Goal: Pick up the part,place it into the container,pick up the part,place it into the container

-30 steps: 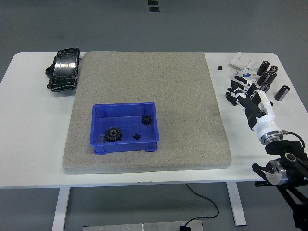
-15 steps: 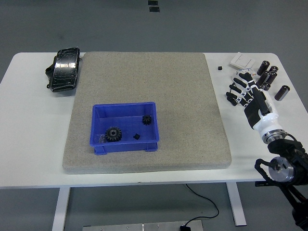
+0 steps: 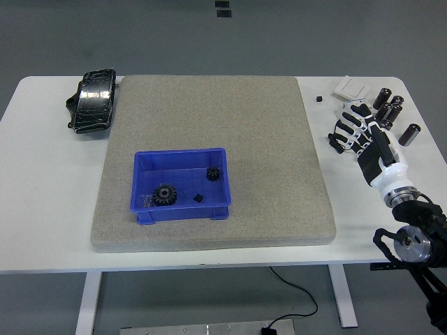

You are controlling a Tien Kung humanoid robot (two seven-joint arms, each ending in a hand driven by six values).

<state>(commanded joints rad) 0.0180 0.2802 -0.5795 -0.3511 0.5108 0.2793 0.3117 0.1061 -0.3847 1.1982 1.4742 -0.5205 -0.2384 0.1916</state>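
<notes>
Right hand point(image 3: 355, 131) nudged farther out over the counter point(image 3: 42, 202).
Fingers spread, holding nothing; three parts lying unmoved in blue container point(image 3: 220, 155).

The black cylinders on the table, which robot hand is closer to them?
Right. The right hand hovers just left of the black cylinders, holding nothing. The left hand is out of view.
</notes>
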